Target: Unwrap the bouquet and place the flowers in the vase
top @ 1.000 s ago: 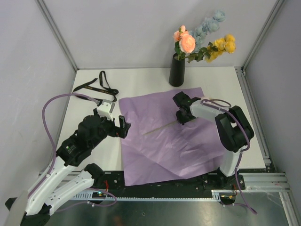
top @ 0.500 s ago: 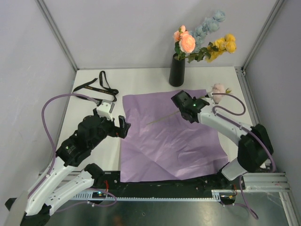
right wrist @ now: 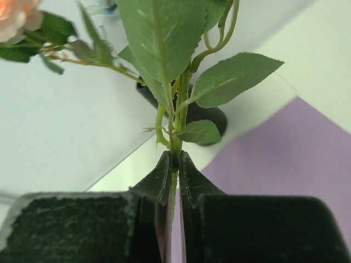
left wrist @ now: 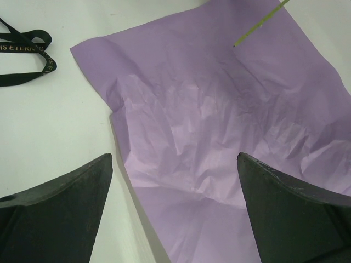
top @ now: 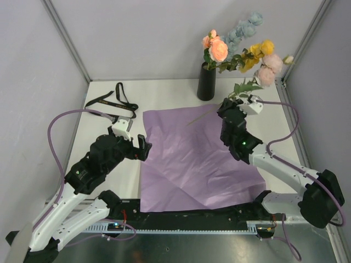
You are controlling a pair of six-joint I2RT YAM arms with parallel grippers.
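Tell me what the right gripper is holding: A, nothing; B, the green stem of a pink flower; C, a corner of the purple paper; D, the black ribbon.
B: the right gripper is pinched shut on the green stem, with the pink flower lifted at its far end, while the black ribbon and the purple paper lie on the table.
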